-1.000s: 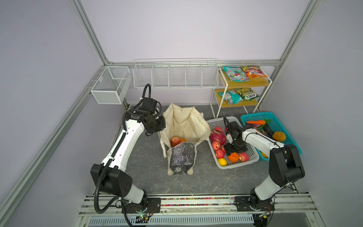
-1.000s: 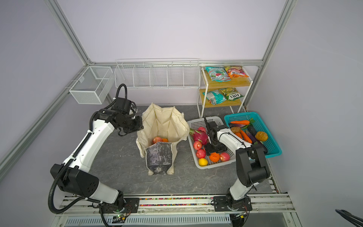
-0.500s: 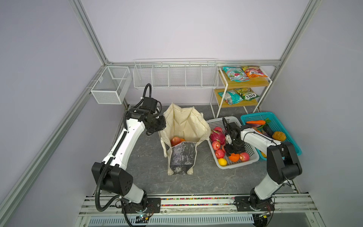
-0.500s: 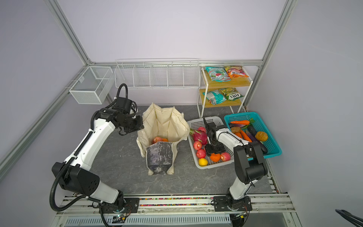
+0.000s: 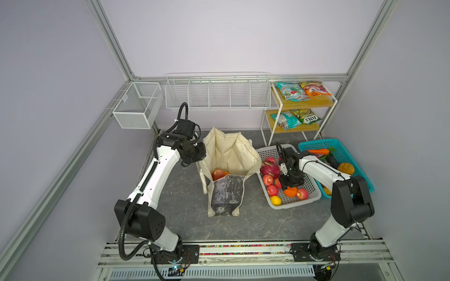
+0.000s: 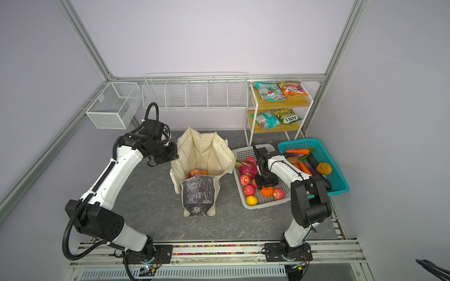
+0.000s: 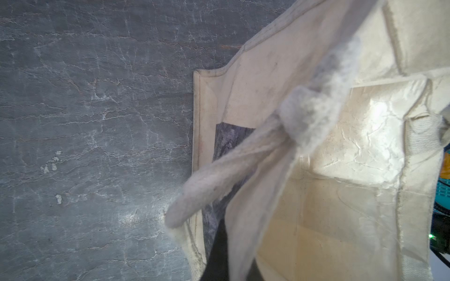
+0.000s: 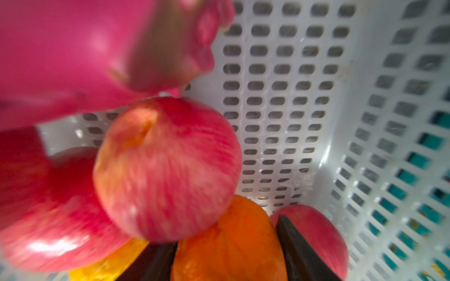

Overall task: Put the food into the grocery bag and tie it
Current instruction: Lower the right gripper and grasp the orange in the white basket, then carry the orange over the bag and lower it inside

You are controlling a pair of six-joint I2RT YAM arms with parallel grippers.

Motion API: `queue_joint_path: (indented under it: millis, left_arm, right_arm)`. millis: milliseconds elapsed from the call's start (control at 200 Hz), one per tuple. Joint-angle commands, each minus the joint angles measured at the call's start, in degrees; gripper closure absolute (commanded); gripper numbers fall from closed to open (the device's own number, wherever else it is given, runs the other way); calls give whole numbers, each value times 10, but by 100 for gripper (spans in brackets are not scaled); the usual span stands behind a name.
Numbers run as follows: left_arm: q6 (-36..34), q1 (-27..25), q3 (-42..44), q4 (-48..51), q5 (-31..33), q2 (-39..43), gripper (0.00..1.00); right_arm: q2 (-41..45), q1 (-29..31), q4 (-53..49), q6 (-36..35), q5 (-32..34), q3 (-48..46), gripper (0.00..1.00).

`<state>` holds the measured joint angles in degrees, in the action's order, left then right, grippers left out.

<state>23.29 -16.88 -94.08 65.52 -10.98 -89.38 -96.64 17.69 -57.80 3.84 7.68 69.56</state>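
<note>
The cream grocery bag (image 5: 229, 150) (image 6: 204, 150) stands open mid-floor, its dark marbled panel (image 5: 226, 194) facing front. A red apple (image 5: 217, 174) and something orange lie inside it. My left gripper (image 5: 200, 155) is shut on the bag's left rim; the left wrist view shows cream fabric (image 7: 341, 146) pinched beside a dark finger (image 7: 219, 253). My right gripper (image 5: 289, 186) reaches down into the white basket (image 5: 310, 197), its fingers pressed on both sides of an orange (image 5: 290, 192) (image 8: 231, 243). Red apples (image 5: 267, 179) (image 8: 168, 170) and a yellow fruit (image 5: 275, 200) lie around it.
A pink dragon fruit (image 5: 269, 167) crowds the white basket's far end. The teal basket (image 5: 316, 144) of vegetables stands to the right. A shelf (image 5: 304, 105) at the back right holds teal and orange snack packets (image 5: 292, 91). Wire baskets (image 5: 216, 92) hang on the rear wall.
The right gripper's jaws have narrowed onto the orange in the white basket. The left arm still holds the bag's rim in the same place.
</note>
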Motion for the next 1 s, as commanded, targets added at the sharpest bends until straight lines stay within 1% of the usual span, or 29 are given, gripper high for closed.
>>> queue_joint_path:
  millis: [0,150,290,415,510,605,735,850,995]
  left_arm:
    - [-10,-2,-19,2,-4,-5,100]
    - [-13,-2,-15,1,-4,-4,100]
    - [-15,-2,-14,-2,-6,-5,100]
    - [-15,-2,-15,-6,-11,-7,100]
    - [-16,-2,-16,-8,-13,-10,100]
    - [-17,-2,-16,-11,-16,-13,100]
    - [-17,-2,-15,-15,-21,-16,100]
    - [-18,-1,-13,-18,-26,-16,100]
    - [-21,-2,-11,-18,-30,-14,100]
  right_arm:
    - [26,-4,-37,5,8,38,39]
    - [38,-4,-77,8,23,98,39]
    - [48,-4,-114,18,24,168,39]
    - [51,-4,-144,37,4,241,39]
    - [56,0,-152,56,-34,294,40]
    - [67,9,-135,79,-84,334,41]
    - [85,35,-81,126,-145,366,42]
    - [92,78,-26,163,-161,380,44]
    - [78,135,25,199,-167,391,45]
